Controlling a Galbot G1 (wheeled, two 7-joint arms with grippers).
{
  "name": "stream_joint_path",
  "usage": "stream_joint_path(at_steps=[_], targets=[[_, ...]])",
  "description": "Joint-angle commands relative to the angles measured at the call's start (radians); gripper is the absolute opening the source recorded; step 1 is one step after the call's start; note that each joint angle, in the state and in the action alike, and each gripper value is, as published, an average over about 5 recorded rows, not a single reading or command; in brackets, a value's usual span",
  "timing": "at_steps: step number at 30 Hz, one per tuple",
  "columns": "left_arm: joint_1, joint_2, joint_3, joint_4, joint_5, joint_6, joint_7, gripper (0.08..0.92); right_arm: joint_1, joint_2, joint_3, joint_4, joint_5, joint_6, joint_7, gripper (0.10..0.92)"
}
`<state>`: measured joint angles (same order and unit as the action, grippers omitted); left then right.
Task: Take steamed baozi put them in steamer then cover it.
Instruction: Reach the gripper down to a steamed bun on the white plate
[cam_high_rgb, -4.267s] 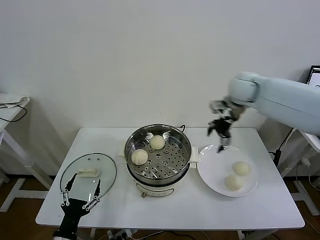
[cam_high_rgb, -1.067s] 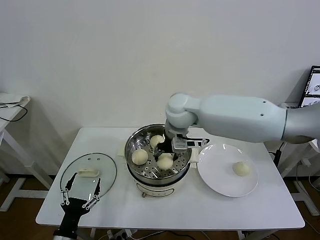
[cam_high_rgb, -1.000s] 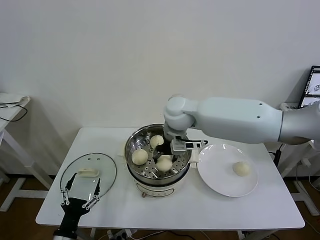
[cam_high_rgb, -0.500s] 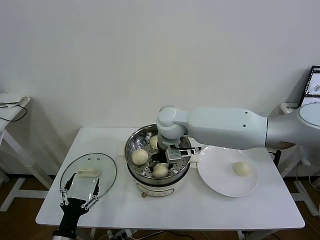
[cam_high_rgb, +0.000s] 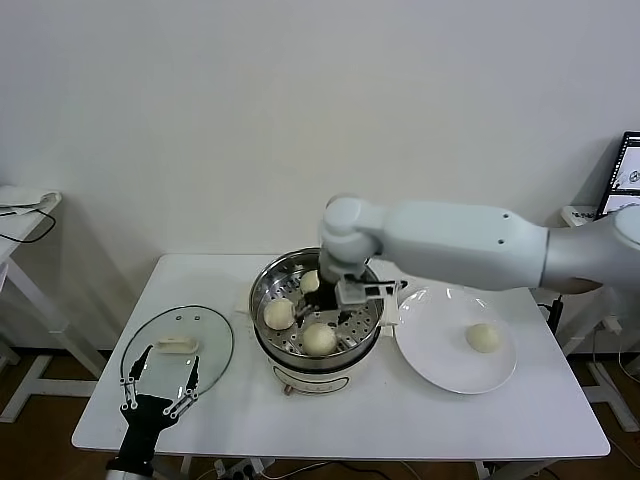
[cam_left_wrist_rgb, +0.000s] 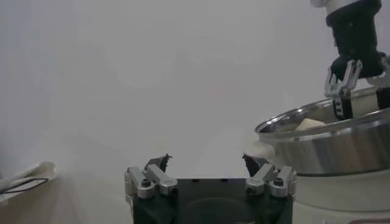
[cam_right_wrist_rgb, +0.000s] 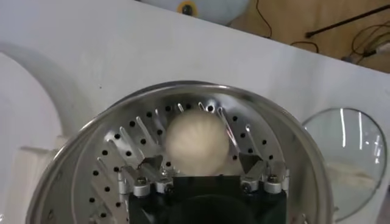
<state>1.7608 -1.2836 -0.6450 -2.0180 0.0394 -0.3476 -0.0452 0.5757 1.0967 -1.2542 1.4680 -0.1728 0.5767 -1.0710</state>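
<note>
I see my right gripper (cam_high_rgb: 335, 297) hanging over the steamer (cam_high_rgb: 316, 310), which stands in the middle of the white table (cam_high_rgb: 420, 415). Its fingers (cam_right_wrist_rgb: 248, 163) are spread wide, and they hold nothing. A steamed baozi (cam_right_wrist_rgb: 196, 141) sits on the tray with holes, just under the spread fingers, and I cannot tell if they touch it. In the head view that is the front bun (cam_high_rgb: 320, 339), near the front rim. Two more buns are in the steamer too: one on the left side (cam_high_rgb: 279, 313) and one at the back (cam_high_rgb: 311, 282), partly hidden by my arm. The last bun (cam_high_rgb: 483, 337) lies alone on the white plate (cam_high_rgb: 440, 360), just to the right of the steamer.

My left gripper (cam_high_rgb: 158, 396) waits raised at the front left of the table. Its fingers (cam_left_wrist_rgb: 158, 162) are spread wide and hold nothing. Right in front of it lies the glass lid (cam_high_rgb: 177, 342), flat on the table, left of the steamer.
</note>
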Motion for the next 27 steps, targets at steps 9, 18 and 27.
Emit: stream_joint_path(at_steps=[9,18,27], targets=[[-0.006,0.001,0.006,-0.006,0.004,0.009,-0.001,0.823,-0.068,-0.435,0.116,-0.389,0.51,-0.668,-0.189,0.823],[0.013,-0.003,-0.002,-0.019,0.005,0.013,-0.003,0.823,-0.289,-0.44,0.19,-0.558,0.342,-0.636,-0.187,0.823],[0.025,-0.004,-0.007,-0.019,0.005,0.013,-0.004,0.823,-0.442,-0.384,0.253,-0.633,0.28,-0.632,-0.129,0.823]])
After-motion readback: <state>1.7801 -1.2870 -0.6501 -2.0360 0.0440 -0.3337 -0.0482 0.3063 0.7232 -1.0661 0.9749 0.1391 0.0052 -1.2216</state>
